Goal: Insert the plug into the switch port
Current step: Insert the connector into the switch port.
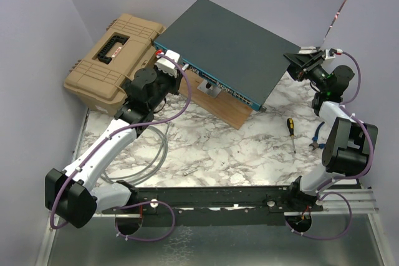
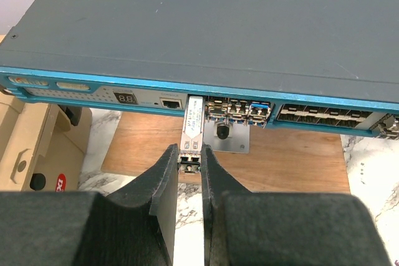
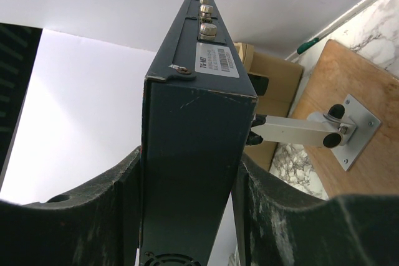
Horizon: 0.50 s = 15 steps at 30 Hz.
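At switch (image 2: 199, 23), left tool (image 2: 189, 154) narrow on plug (image 2: 193, 123); right tool (image 3: 190, 172) wide astride it.

The rear of the small silver plug (image 2: 192, 119) is hidden between the fingers of the left hand (image 2: 189, 154); how deep its tip sits in the flat dark grey-teal metal switch (image 2: 218, 23) cannot be told. The switch's blue face runs off both sides of the left wrist view. Print on its white label (image 3: 215, 60) is too small to read.
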Available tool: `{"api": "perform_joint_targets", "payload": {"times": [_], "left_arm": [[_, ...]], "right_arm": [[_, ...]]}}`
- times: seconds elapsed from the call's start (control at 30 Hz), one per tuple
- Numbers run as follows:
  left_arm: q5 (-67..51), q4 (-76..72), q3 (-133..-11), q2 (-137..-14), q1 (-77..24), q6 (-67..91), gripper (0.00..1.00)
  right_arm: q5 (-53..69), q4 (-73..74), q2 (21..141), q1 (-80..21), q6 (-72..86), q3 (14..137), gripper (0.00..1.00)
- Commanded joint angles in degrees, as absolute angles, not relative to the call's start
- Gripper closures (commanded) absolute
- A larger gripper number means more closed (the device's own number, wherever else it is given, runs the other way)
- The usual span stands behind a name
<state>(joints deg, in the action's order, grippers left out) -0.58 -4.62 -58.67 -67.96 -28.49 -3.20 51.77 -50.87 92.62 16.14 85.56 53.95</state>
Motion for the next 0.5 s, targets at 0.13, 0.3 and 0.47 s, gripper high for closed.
{"api": "perform_joint_targets", "payload": {"times": [0.13, 0.3, 0.47], "left_arm": [[-2.8, -7.5, -60.7, -68.9, -28.2, -2.9, 1.0], [-3.3, -9.1, -59.7, -69.0, -28.2, -3.6, 1.0], [-4.6, -10.1, -59.5, -68.3, -28.4, -4.5, 1.0]], "right_arm": [[54.0, -52.9, 93.0, 16.4, 84.5, 56.1, 0.62], [54.2, -53.0, 93.0, 16.4, 84.5, 56.2, 0.62], [54.3, -53.1, 93.1, 16.4, 84.5, 56.2, 0.62]]}}
